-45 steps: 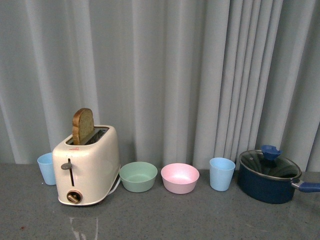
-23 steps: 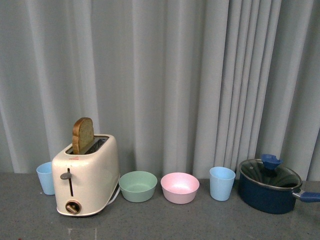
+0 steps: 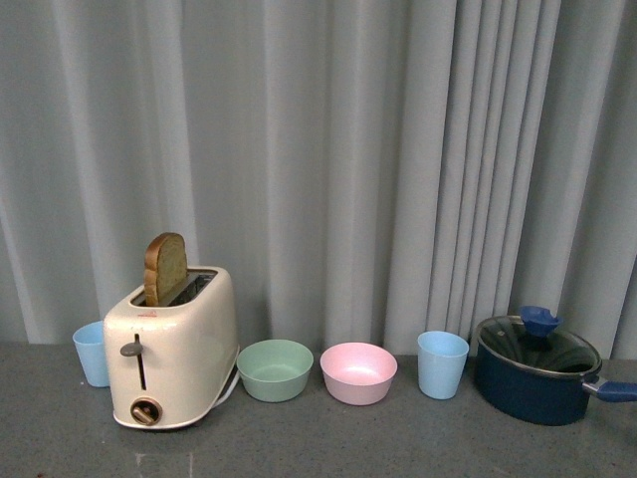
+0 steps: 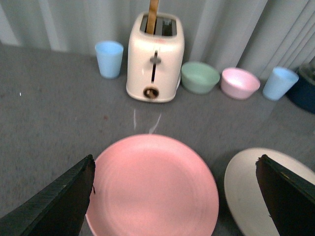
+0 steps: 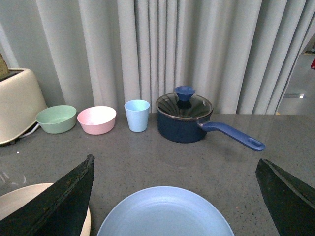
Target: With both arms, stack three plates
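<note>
In the left wrist view a pink plate point(image 4: 152, 184) lies flat on the grey table, between my open left gripper's point(image 4: 174, 191) black fingers point(image 4: 64, 201). A white plate point(image 4: 256, 189) lies beside it, partly behind the other finger. In the right wrist view a blue plate point(image 5: 165, 214) lies between my open right gripper's point(image 5: 174, 196) fingers point(image 5: 54, 206), with the white plate's edge point(image 5: 19, 196) next to it. Both grippers are empty and above the plates. No plate or gripper shows in the front view.
Along the curtain stand a light blue cup point(image 3: 92, 353), a cream toaster point(image 3: 171, 351) holding a bread slice point(image 3: 164, 267), a green bowl point(image 3: 275, 369), a pink bowl point(image 3: 358, 372), another blue cup point(image 3: 442, 364) and a dark blue lidded pot point(image 3: 535, 368) with its handle point(image 5: 234, 135).
The front view has tilted up slightly over the last second, so the objects sit lower in the frame. Nothing on the table has moved.
</note>
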### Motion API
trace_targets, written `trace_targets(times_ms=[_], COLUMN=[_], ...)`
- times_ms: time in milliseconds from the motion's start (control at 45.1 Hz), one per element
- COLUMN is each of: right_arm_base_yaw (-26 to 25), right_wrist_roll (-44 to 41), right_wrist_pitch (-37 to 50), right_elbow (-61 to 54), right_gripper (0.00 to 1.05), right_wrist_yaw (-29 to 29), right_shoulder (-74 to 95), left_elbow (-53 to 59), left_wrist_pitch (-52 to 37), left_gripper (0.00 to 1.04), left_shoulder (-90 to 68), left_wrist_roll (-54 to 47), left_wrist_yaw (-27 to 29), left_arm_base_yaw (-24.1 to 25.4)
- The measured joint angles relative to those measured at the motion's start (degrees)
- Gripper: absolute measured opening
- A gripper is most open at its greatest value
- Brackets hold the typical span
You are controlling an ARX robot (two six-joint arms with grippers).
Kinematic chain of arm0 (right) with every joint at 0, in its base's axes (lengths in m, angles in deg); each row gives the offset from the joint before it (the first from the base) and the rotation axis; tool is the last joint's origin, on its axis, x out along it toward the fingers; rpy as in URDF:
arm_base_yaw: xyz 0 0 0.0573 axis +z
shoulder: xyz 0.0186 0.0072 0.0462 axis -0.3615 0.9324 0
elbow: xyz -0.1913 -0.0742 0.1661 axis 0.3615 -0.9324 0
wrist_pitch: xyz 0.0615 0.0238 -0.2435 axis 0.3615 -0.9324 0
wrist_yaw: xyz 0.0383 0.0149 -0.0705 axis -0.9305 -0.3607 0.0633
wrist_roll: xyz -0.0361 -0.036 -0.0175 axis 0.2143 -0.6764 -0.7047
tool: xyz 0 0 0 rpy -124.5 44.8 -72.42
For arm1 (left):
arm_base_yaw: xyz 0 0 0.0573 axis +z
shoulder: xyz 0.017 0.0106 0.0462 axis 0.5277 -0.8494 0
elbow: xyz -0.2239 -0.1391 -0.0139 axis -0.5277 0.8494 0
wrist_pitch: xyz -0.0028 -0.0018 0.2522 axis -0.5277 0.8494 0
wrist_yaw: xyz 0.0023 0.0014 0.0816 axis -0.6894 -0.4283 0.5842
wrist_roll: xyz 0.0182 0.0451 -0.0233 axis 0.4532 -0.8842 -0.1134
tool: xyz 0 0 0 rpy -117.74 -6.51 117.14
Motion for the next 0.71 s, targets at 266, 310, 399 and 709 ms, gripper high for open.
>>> trace_targets(times_ms=[266,310,399,709], right_arm_base_yaw=[0.0,0.0,0.0,0.0], right_wrist_roll=[0.0,0.0,0.0,0.0], right_wrist_pitch=[0.0,0.0,0.0,0.0], right_elbow=[0.0,0.0,0.0,0.0], right_gripper=[0.97,0.97,0.97,0.97], right_wrist_yaw=[0.0,0.0,0.0,0.0], right_shoulder=[0.0,0.0,0.0,0.0], left_elbow=[-12.2,-17.1,-26.4,-41.1], left_wrist_pitch=[-22.3,-23.7,-19.1,4.5], left_gripper=[0.98,0.98,0.98,0.98], left_shoulder=[-31.1,-39.9,-54.7,-76.7], left_wrist_roll=[-4.9,-8.5,-16.3,-37.0], left_wrist_yaw=[-12.2,-12.3,-14.3,-14.6], left_arm_base_yaw=[3.2,3.8,5.9,18.3])
